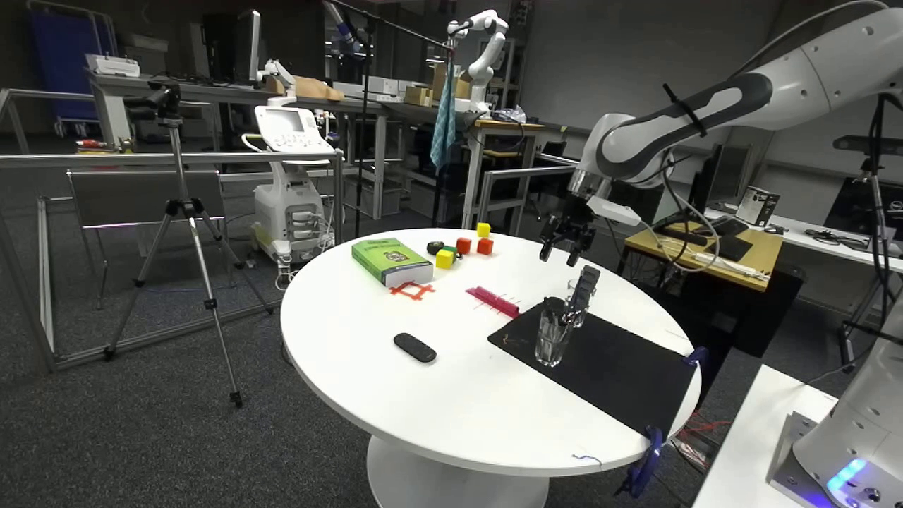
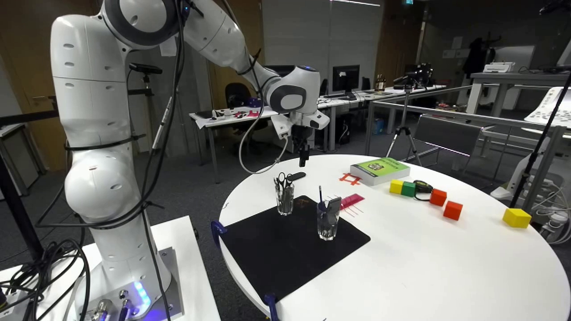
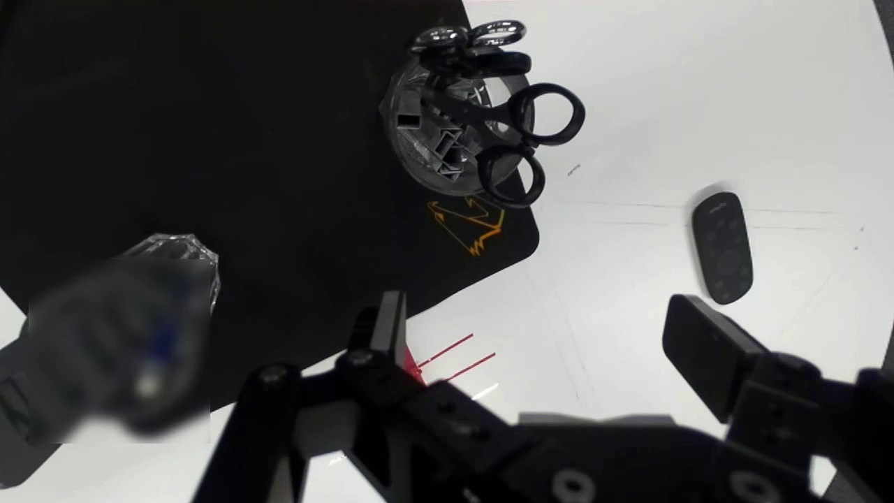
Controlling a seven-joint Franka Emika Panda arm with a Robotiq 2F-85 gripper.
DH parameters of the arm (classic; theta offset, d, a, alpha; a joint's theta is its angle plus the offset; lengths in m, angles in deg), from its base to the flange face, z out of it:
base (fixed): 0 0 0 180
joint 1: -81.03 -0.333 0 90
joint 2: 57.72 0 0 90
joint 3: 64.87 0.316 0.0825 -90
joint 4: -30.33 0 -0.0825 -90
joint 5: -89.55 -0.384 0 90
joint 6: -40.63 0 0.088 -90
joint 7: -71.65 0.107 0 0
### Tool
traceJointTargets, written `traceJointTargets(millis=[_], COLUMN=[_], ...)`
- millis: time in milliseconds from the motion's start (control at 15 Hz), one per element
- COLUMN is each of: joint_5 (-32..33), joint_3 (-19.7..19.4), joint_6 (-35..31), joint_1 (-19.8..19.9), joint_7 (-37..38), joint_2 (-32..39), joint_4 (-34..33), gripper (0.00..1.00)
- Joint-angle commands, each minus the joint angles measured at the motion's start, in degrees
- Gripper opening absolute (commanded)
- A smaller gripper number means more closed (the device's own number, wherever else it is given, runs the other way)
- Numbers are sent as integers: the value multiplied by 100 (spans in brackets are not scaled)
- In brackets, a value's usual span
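I have the tool [image 3: 534,328] hanging above the tabletop [image 3: 607,349], spread wide and gripping nothing. In the wrist view the black remote [image 3: 723,248] lies at two o'clock from it, and the glass of scissors [image 3: 412,164] stands on the black mat [image 3: 279,161] between eleven and twelve. A second glass [image 3: 171,244] is between nine and ten, its contents blurred, and a pink strip [image 3: 413,367] is mostly hidden behind the tool. Standing tall in an exterior view, a flat grey piece [image 1: 587,286] pokes up from that second glass, between four and five o'clock from the tool; the glass of scissors covers a little of the same glass there. Around the tabletop a green book [image 1: 388,257] lies between ten and eleven, with coloured cubes [image 1: 463,246] at twelve. In an exterior view where blue clamps [image 2: 270,303] sit on the edge between eight and nine, I see the two glasses well apart, a slim blue piece [image 2: 320,194] rising from the second, and one yellow cube [image 2: 516,218] away from the others, near three. Only the wrist view lets me look straight down into the glass of scissors, where hollow grey pieces [image 3: 410,103] sit; from outside I can't make them out.
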Motion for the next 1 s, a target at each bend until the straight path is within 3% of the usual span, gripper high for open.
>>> traceJointTargets(millis=[0, 933], joint_5=[54, 149], joint_3=[74, 96], joint_6=[-22, 15], joint_1=[-111, -424], joint_7=[326, 1592], joint_2=[93, 691], joint_4=[-112, -142], gripper=[100, 100])
